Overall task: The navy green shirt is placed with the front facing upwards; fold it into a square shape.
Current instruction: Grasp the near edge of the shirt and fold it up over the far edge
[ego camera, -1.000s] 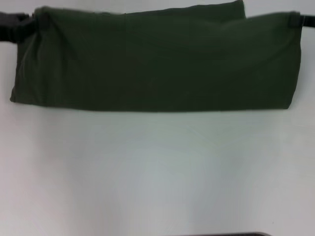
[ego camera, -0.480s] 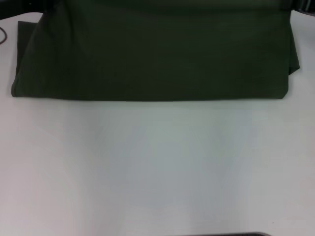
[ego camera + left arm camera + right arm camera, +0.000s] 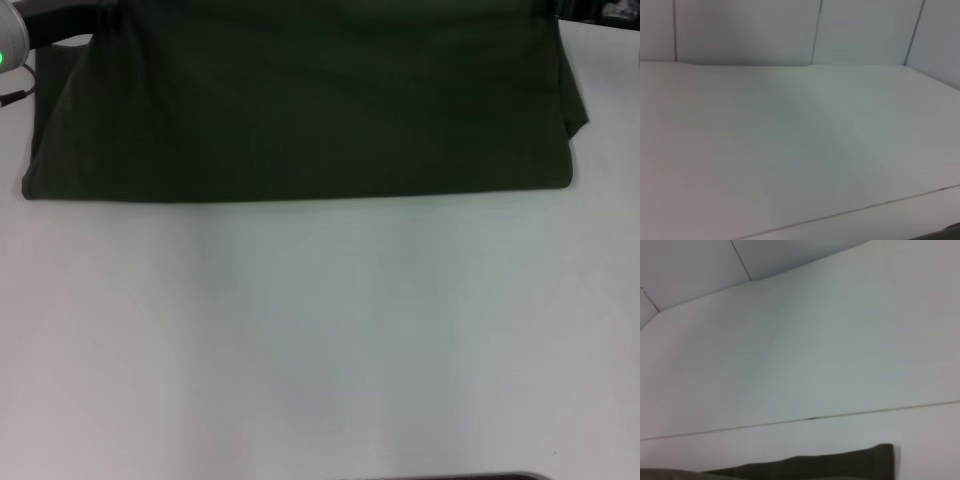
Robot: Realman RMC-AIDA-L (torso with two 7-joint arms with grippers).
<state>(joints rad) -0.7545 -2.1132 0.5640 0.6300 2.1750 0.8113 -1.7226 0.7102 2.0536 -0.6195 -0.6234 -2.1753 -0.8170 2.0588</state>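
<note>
The navy green shirt [image 3: 300, 110] lies as a wide dark olive band across the far part of the white table [image 3: 320, 350]. Its near edge is a straight fold and its far edge runs out of the head view's top. No lettering shows. My left gripper [image 3: 95, 8] is at the shirt's far left corner, with only part of its grey arm and a green light in view. My right gripper [image 3: 592, 8] is at the far right corner, mostly cut off. A strip of the shirt [image 3: 840, 464] shows in the right wrist view.
A thin dark cable [image 3: 15, 95] hangs from my left gripper's arm beside the shirt. A dark rim [image 3: 450, 477] shows at the near edge. The left wrist view shows bare table [image 3: 800, 150] and a panelled wall [image 3: 740, 30].
Both grippers have moved away from me toward the table's far side, carrying the shirt's upper layer. The shirt's near fold edge has shifted slightly farther and its right end has drawn inward.
</note>
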